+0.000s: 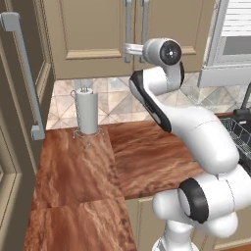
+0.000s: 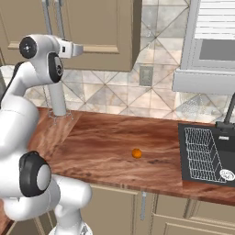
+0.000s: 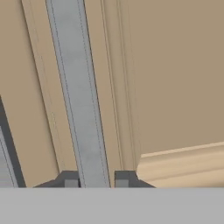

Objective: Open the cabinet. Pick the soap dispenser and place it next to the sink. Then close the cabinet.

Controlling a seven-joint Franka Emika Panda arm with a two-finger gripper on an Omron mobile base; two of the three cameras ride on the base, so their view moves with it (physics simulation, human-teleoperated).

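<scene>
High on the wall above the counter (image 1: 78, 176), the claw (image 3: 92, 181) is pressed together on a grey vertical bar handle (image 3: 76, 96) of the beige cabinet (image 1: 93, 34); in the hand view its 2 dark fingertips (image 3: 70, 180) sit one on each side of the bar, right against it. Both doors of the cabinet look shut, their 2 handles running side by side near the middle seam. Below the cabinet, a white paper towel roll (image 1: 88, 113) stands upright on a wire stand at the back of the counter, against the tiled wall. Farther right, a small orange ball (image 2: 137, 153) lies on the wood surface, well apart from the roll. Beyond it, the dark sink (image 2: 209, 158) holds a wire rack (image 2: 202, 153), with a dark faucet (image 2: 229, 117) at its back edge.
</scene>
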